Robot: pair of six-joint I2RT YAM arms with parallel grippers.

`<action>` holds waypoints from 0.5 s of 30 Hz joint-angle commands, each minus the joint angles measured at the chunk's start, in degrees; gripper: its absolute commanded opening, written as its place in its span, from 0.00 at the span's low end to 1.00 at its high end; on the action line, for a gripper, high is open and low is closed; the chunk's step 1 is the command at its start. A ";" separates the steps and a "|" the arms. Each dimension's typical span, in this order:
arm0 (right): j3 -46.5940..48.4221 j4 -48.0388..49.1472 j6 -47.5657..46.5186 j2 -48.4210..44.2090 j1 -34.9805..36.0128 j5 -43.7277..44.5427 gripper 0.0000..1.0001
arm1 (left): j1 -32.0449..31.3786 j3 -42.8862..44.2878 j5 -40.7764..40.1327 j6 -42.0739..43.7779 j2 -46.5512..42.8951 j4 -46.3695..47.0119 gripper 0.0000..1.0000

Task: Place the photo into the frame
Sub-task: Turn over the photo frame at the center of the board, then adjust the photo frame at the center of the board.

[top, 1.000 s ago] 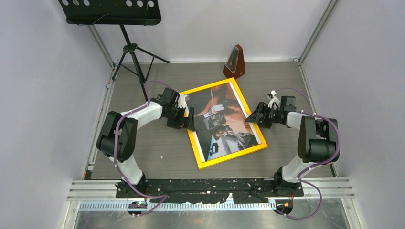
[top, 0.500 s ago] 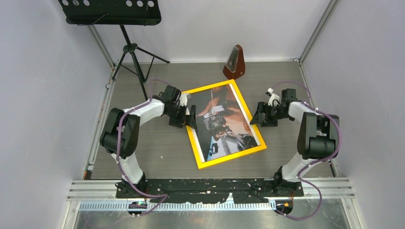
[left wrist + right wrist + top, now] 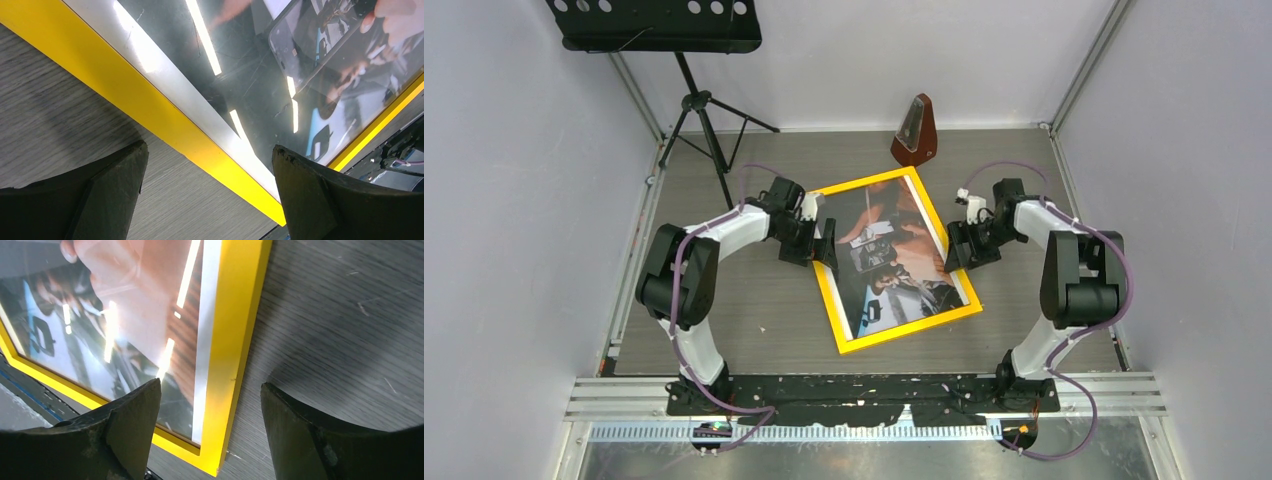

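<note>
Hands (image 3: 209,147) (image 3: 210,384) astride opposite frame (image 3: 912,328) edges

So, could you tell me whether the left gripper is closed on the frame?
No, in the left wrist view the left gripper has its fingers spread wide, with the frame's yellow strip lying between them.
</note>
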 commanded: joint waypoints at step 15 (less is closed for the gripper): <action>-1.61 -7.07 -12.89 -6.34 10.61 3.55 0.79 | -0.07 8.50 1.37 2.06 7.07 -5.79 1.00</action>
